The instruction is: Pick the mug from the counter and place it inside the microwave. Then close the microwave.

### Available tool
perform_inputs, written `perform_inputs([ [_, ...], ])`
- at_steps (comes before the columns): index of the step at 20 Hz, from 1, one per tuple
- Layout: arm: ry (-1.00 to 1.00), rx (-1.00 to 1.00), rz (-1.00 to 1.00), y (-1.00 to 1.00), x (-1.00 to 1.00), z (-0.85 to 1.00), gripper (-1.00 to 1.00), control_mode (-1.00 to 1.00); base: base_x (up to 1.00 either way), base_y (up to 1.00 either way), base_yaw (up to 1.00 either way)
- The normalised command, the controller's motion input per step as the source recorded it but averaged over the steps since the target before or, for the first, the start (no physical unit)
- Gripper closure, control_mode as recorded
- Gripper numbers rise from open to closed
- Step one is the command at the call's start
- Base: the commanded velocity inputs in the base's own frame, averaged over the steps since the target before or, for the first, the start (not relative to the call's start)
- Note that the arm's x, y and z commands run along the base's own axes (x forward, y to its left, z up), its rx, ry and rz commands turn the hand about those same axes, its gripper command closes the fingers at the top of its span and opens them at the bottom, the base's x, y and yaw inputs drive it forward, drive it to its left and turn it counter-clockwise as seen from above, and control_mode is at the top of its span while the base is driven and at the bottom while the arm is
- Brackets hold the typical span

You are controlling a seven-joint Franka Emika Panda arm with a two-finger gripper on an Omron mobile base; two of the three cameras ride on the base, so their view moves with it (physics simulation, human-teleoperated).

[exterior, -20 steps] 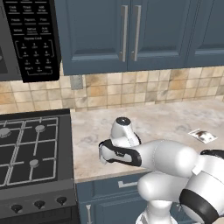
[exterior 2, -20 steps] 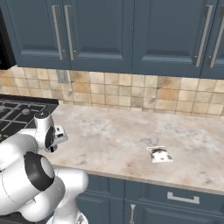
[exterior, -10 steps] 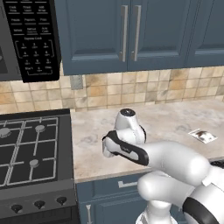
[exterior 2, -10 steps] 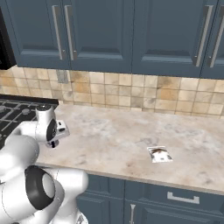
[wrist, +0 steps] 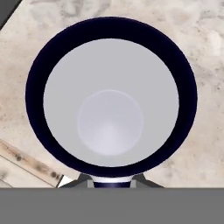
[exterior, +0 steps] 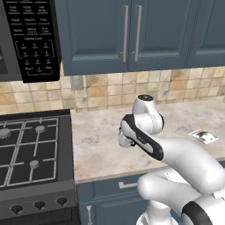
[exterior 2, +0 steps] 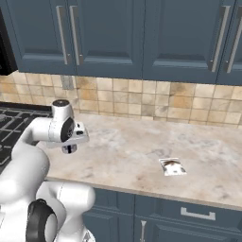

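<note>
The hand [exterior 2: 69, 149] is clamped on the mug [wrist: 111, 97], holding it well above the tabletop [exterior: 105, 138]. The microwave [exterior: 27, 39] sits up at 10 o'clock. I'd keep the mug level and swing up slowly, so the rim clears the door frame.

My mug [wrist: 111, 109] is light grey inside with a dark blue rim. The table [wrist: 205, 144] is beige and marbled.
</note>
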Motion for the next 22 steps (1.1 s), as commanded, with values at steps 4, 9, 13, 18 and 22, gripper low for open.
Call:
perform_inputs([
  [4,0.04,0.0,-0.16,-0.56,-0.09,0.43,1.0,-1.0,0.0,0.0,0.0],
  [9,0.02,0.0,-0.17,-0.6,-0.11,0.35,1.0,-1.0,0.0,0.0,0.0],
  [13,0.04,0.0,-0.2,-0.52,-0.04,0.39,1.0,-1.0,0.0,0.0,0.0],
  [18,0.02,0.0,-0.22,-0.53,-0.15,0.4,1.0,-1.0,0.0,0.0,0.0],
  [22,0.0,0.0,-0.21,-0.52,-0.38,0.28,1.0,-1.0,0.0,0.0,0.0],
])
